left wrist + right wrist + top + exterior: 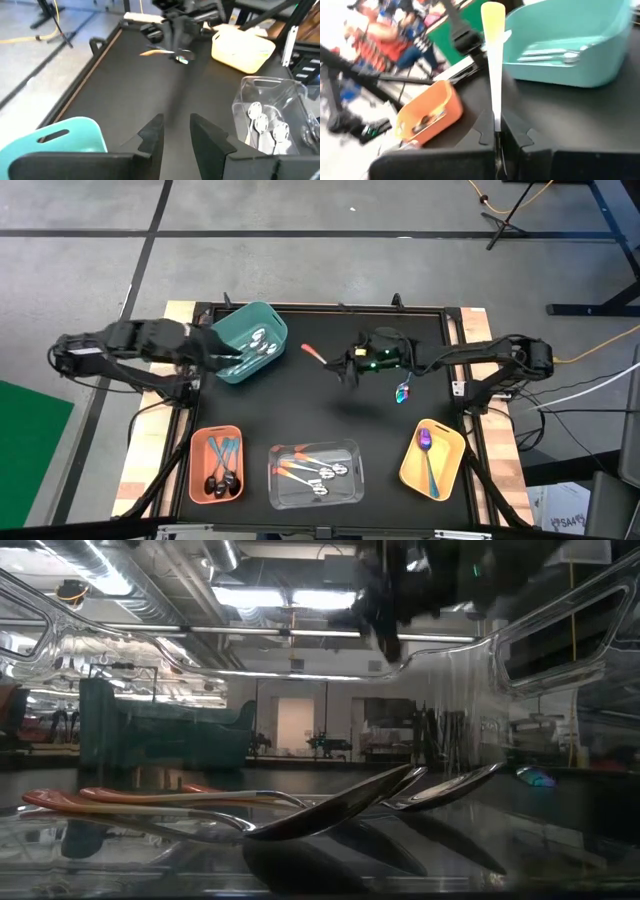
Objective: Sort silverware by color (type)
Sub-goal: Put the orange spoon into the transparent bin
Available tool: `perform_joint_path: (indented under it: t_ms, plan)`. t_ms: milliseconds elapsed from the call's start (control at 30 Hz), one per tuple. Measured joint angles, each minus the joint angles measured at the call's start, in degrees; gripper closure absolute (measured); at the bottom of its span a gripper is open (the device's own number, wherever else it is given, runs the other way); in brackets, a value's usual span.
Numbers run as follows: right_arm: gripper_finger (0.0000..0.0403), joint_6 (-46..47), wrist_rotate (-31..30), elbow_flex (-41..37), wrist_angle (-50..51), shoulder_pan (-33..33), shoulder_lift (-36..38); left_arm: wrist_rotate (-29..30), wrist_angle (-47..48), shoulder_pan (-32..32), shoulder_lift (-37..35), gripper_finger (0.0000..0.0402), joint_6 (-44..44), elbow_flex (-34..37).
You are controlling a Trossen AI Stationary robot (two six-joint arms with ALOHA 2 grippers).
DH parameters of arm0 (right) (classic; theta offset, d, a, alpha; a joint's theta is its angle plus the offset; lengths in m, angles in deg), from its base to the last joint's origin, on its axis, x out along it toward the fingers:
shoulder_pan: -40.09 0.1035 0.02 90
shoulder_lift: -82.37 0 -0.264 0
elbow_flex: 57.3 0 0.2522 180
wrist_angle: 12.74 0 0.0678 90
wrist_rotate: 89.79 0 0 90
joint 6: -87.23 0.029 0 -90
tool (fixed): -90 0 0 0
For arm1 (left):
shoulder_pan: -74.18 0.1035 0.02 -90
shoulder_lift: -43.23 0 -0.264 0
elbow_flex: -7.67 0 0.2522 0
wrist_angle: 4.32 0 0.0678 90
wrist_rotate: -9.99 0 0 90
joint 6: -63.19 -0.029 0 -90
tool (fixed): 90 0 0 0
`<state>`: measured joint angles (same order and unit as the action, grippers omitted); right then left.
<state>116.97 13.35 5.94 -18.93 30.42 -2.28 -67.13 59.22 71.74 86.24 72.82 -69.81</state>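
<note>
Two dark fingers of the right gripper (498,131) are pressed together on an orange-handled spoon (312,353), held above the middle of the black table (330,415) with its long axis running across, the handle pointed toward the teal bin (250,340). The left gripper (176,135), jaws apart and empty, is seen at that bin. Grey floor (100,270) surrounds the table.

Grey concrete floor (300,205), exposed ceiling ducts (150,580), bright ceiling lights (290,598)
</note>
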Motion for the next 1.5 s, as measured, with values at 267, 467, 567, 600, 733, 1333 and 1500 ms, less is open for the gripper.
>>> perform_joint_path:
  t_ms: [267, 467, 567, 600, 733, 1333, 1500]
  plan:
    - [0.0402, -9.8, -6.6, 18.3, 22.6, 8.9, 0.0, 1.5, 2.5, 0.0, -11.7, 0.0313, -3.4, 0.0]
    - [0.0402, -12.2, -7.6, 23.4, 24.6, 14.9, 0.0, 1.7, 2.6, 0.0, -17.8, 0.0313, -4.3, 0.1]
    - [0.0402, -12.2, -7.7, 23.6, 24.4, 17.3, 0.0, 1.7, 1.7, 0.0, -20.6, 0.0313, -5.5, 2.7]
    - [0.0402, -12.2, -7.9, 23.6, 24.7, 18.0, 0.0, 1.7, 1.4, 0.0, -21.8, 0.0313, -5.7, 4.5]
    - [0.0402, -12.2, -9.6, 23.6, 24.8, 20.2, 0.0, 1.2, -4.9, 0.0, -27.7, 0.0313, -5.8, 14.2]
    - [0.0402, -11.6, -9.4, 23.6, 23.9, 21.7, -3.2, -9.0, -32.5, 0.0, -42.5, 0.0313, -8.6, 46.8]
    - [0.0402, -9.1, -6.3, 23.6, 22.4, 22.2, -5.8, -13.6, -40.7, 0.0, -42.8, 0.0313, -9.9, 53.0]
